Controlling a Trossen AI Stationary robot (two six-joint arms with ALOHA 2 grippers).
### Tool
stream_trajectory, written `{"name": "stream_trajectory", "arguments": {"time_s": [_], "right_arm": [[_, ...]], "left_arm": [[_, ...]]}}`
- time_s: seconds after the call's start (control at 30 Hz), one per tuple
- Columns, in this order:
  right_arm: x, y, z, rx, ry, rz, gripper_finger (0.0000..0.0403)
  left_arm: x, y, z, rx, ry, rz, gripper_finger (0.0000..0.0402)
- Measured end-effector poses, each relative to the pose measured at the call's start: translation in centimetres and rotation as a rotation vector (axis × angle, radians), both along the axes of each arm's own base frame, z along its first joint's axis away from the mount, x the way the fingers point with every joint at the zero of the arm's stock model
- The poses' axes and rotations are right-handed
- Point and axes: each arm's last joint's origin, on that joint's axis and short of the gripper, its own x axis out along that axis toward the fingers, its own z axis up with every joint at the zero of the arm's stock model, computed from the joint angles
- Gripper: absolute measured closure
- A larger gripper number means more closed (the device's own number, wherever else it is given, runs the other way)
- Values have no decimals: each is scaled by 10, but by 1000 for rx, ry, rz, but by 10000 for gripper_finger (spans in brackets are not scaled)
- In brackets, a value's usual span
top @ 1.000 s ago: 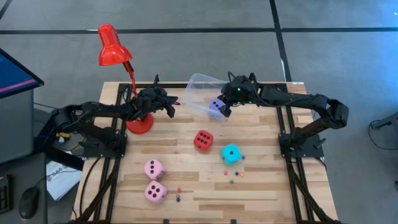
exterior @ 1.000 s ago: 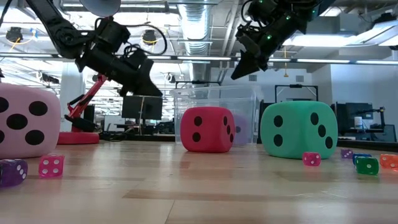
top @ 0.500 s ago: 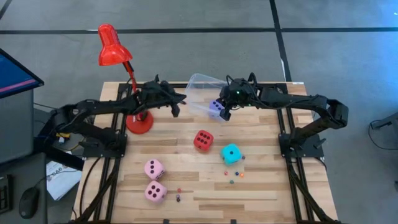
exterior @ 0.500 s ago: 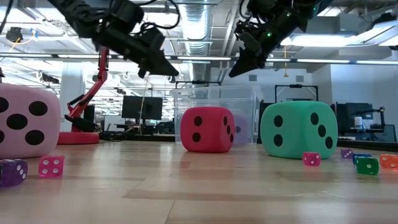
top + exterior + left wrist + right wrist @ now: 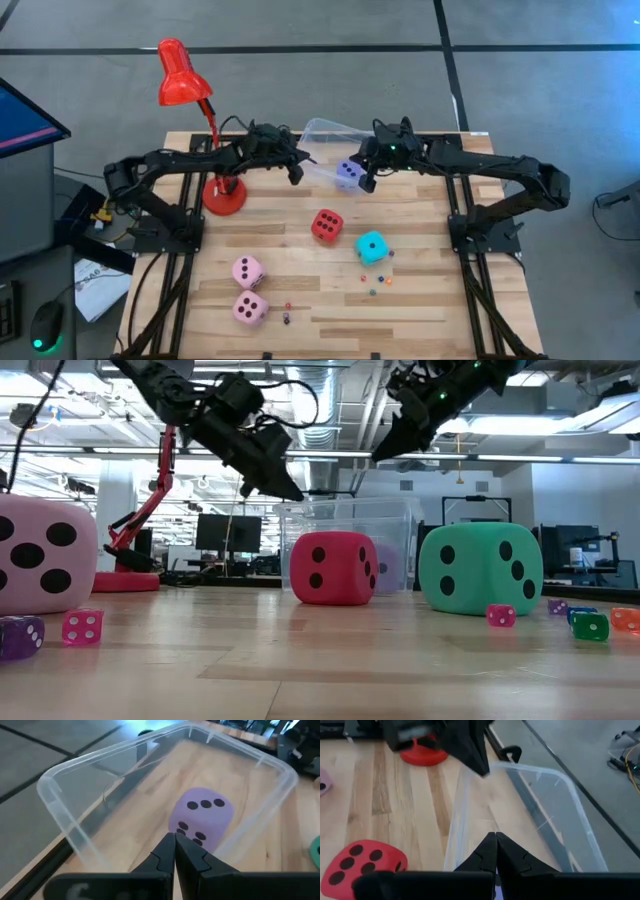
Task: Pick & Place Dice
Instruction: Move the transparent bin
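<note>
Lavender die (image 5: 348, 174) inside clear bin (image 5: 322, 131), upper centre; red (image 5: 326, 225), cyan (image 5: 372, 246), two pink dice (image 5: 248, 288) remaining on table. Left gripper (image 5: 297, 172) and right gripper (image 5: 367, 183) beside bin, jaws pressed together, empty

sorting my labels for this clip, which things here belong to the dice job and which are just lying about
Part of the job:
lavender die, inside the clear bin
red die
cyan die
two pink dice
left pincer and right pincer, both shut, above the bin

Just lying about:
red desk lamp
small coloured dice
</note>
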Motion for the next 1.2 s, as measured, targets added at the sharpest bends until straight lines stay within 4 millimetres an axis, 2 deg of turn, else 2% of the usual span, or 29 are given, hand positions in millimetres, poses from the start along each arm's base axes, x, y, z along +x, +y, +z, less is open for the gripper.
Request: {"name": "stream_trajectory", "arguments": {"time_s": [0.23,0.37,0.73,1.2], "right_arm": [[-3,2,3,-28,8,19,403],[-3,-1,1,-36,22,20,403],[-3,0,1,-39,22,23,403],[-3,-1,1,-39,22,23,403]], "left_arm": [[5,-2,9,15,142,147,401],[5,-8,14,3,181,135,402],[7,-6,6,-13,212,143,402],[10,-20,4,-55,227,126,401]]}}
